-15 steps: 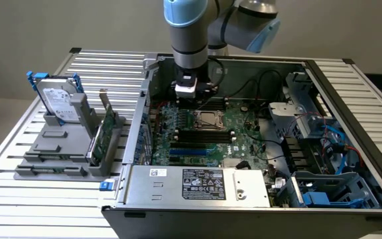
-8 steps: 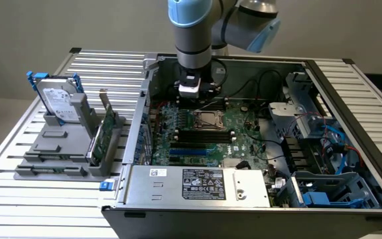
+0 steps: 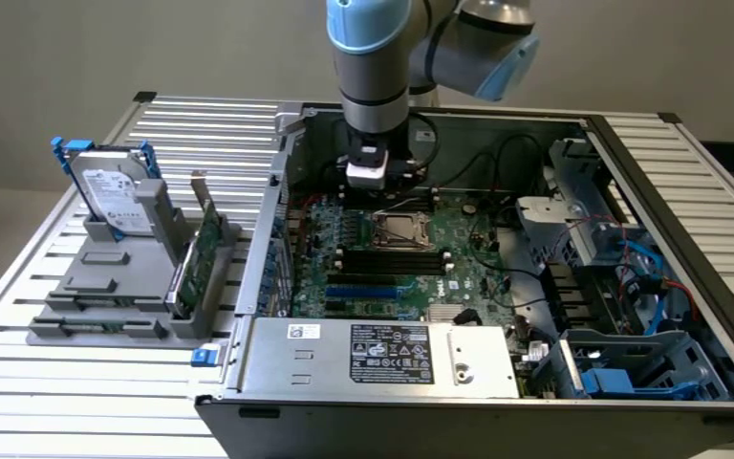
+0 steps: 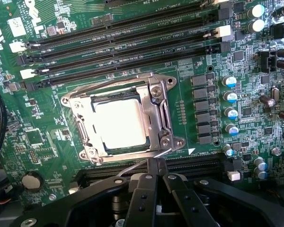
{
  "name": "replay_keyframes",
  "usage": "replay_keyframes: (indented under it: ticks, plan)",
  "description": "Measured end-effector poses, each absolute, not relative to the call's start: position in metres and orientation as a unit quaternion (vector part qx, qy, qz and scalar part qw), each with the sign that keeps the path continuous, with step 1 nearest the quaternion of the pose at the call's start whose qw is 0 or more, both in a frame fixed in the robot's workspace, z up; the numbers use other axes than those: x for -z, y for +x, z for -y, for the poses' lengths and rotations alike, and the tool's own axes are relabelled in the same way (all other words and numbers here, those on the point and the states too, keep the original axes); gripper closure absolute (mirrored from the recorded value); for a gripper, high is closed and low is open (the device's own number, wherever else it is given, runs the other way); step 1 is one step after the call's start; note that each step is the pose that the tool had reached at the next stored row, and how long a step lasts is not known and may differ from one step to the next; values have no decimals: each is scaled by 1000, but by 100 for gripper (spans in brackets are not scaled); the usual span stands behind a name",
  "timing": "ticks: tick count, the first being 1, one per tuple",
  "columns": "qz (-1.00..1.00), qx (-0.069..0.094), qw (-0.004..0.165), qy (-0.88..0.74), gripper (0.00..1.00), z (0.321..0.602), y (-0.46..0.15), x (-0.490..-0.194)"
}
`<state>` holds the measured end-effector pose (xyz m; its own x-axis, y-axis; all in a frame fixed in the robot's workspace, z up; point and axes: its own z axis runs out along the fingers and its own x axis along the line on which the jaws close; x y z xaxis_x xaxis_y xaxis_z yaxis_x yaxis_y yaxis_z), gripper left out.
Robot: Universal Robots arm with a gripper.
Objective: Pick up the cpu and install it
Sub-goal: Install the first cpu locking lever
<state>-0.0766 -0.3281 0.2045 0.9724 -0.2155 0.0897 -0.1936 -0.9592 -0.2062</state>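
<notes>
The cpu [image 4: 119, 124] shows as a pale silver square lying flat in the motherboard socket [image 4: 163, 116], with the socket's metal frame closed around its edges. My gripper [image 4: 156, 166] is shut, its two black fingers pressed together just off the socket's edge. Their tips meet the thin wire lever [image 4: 132, 168] that runs along that side; whether the wire is pinched I cannot tell. In the exterior view the gripper [image 3: 370, 189] hangs inside the open computer case, just behind the socket [image 3: 400, 230].
Memory slots [image 4: 123, 38] run beside the socket and small capacitors [image 4: 230, 97] stand nearby. The power supply [image 3: 380, 352] fills the case front, cables [image 3: 635, 258] its right. On the exterior view's left, a grey stand [image 3: 106, 287] holds a hard drive [image 3: 112, 196] and a card [image 3: 204, 253].
</notes>
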Motion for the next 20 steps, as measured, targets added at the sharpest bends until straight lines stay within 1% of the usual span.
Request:
replay_keyframes:
  ticks: [20]
  plan:
    - [-103, 56, 98, -988, 89, 328, -66, -198]
